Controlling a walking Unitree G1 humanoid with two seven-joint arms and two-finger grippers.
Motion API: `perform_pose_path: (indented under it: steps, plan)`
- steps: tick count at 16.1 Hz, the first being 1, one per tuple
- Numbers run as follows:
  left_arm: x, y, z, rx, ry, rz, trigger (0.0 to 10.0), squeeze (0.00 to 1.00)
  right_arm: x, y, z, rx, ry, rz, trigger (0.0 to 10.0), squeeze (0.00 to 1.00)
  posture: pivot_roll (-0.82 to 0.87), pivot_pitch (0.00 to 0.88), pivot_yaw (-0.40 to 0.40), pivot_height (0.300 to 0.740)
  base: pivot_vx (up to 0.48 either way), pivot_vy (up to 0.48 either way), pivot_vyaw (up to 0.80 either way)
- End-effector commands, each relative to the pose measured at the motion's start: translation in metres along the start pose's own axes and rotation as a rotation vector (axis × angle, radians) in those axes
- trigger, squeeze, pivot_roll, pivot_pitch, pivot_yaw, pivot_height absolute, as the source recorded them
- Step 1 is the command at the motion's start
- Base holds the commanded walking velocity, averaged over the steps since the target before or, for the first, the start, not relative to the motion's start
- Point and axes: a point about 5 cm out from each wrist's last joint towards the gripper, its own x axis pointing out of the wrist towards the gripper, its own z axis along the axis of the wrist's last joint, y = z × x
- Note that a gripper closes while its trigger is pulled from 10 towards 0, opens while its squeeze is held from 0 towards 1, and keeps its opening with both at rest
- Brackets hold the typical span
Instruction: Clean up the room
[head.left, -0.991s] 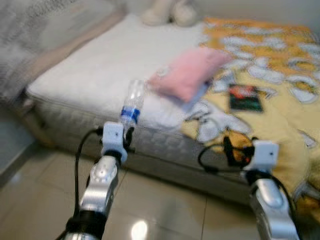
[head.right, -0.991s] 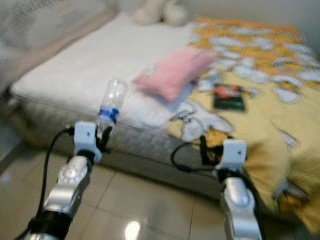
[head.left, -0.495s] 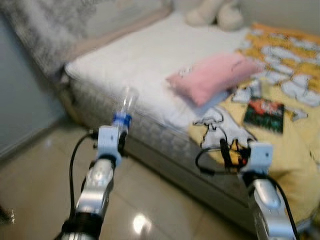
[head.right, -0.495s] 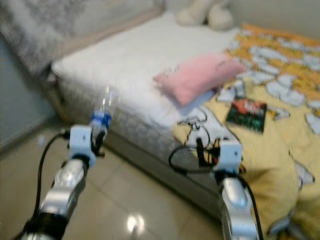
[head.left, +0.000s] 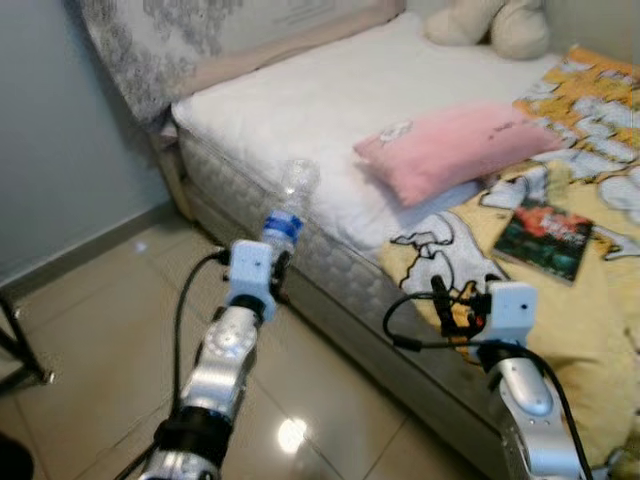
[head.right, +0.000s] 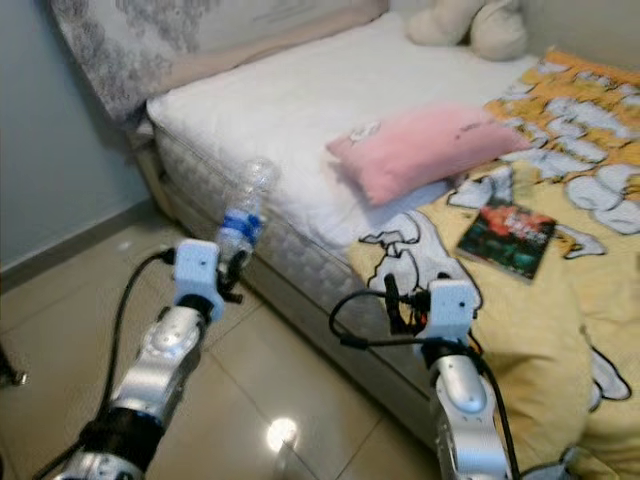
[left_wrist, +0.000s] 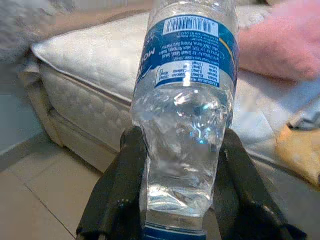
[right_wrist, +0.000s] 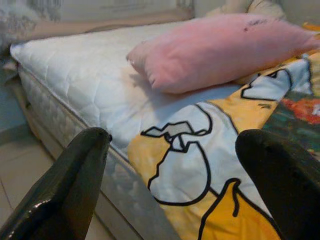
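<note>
1. The left gripper (left_wrist: 177, 165) pinches a clear plastic water bottle (head.left: 285, 212) with a blue label, its 2 black fingers (left_wrist: 122, 190) pressed against the bottle's sides; the bottle is held raised over the tiled floor (head.left: 90, 330), in front of the bed's near edge.
2. The right gripper (right_wrist: 175, 175) is held out at the bed's side with its jaws spread wide, holding nothing.
3. On the white mattress (head.left: 320, 90) lies a pink pillow (head.left: 455, 145), partly resting on a yellow cartoon-print blanket (head.right: 560, 300).
4. A dark book (head.left: 545, 238) lies on the blanket, and a cream plush toy (head.right: 465, 25) sits at the bed's far side.
</note>
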Motion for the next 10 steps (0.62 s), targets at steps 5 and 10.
perform_pose_path:
  steps: [5, 10]
  plan:
    - [0.003, 0.016, 0.005, -0.04, -0.018, 0.065, 10.0, 0.0, 0.003, -0.005, 0.001, 0.031, -0.003, -0.03, 10.0, 0.0, -0.09, 0.0, 0.024, 0.74, 0.459, 0.0, 0.13]
    - [-0.005, 0.025, 0.003, -0.032, -0.026, 0.044, 10.0, 0.0, 0.005, -0.001, 0.0, 0.029, 0.005, -0.001, 10.0, 0.0, -0.06, 0.0, 0.014, 0.74, 0.458, 0.0, 0.59]
